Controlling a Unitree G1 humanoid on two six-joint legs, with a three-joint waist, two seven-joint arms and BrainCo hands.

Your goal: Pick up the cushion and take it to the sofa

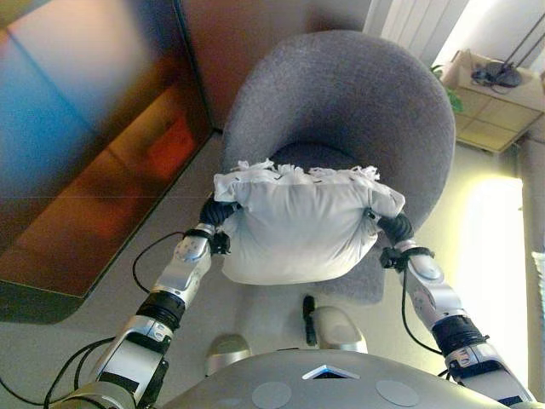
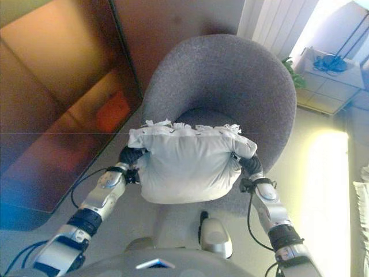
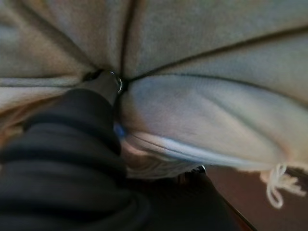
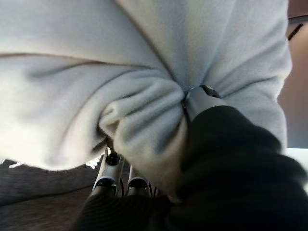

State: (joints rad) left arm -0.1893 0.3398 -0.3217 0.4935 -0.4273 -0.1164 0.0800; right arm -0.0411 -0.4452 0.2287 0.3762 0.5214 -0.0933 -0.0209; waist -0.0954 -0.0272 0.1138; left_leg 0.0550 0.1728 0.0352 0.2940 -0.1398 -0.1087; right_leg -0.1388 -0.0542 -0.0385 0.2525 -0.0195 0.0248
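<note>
Left eye view: white cushion [image 1: 298, 230] held up between both hands, left hand [image 1: 218, 213] pressed into one side, right hand [image 1: 393, 227] into the other. Wrist views show fingers [image 4: 113, 173] buried in cushion fabric, thumbs dug in; both hands gripping it. Beyond the fingers, grey armchair [image 1: 358, 111], cushion above its seat. Farther off, small side table [image 1: 498, 106].

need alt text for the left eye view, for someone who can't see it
A white fringed cushion is held between the robot's left hand and right hand, one at each side, in front of a grey round-backed armchair. A dark glossy panel fills the view's left; a low tiled table stands far right.
</note>
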